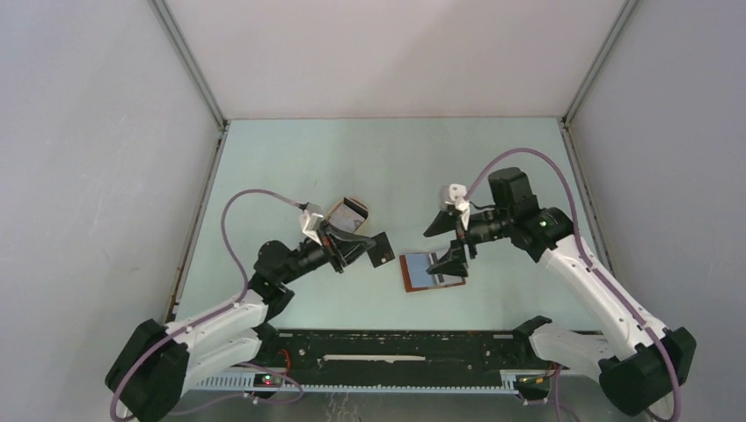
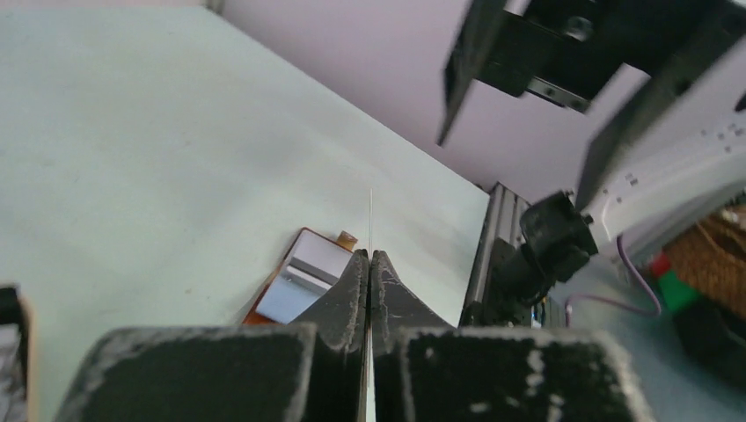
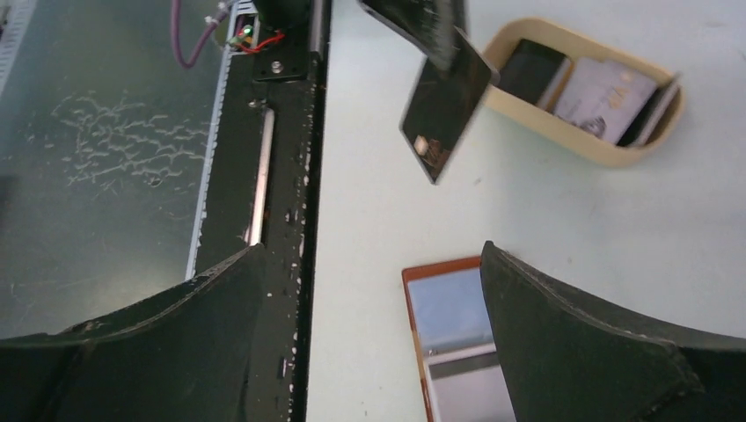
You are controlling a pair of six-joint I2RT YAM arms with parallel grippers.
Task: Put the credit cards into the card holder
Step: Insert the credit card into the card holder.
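Note:
The reddish-brown card holder lies open on the table between the arms, with whitish and grey cards on its face. My left gripper is shut on a dark credit card, held in the air left of the holder. That card shows edge-on in the left wrist view and flat in the right wrist view. My right gripper stands open over the holder's far end with nothing between its fingers. The holder's rim shows beside the right finger.
An oval tan tray behind the left gripper holds several more cards. The black rail with the arm bases runs along the near edge. Grey walls enclose the table on the left, the back and the right.

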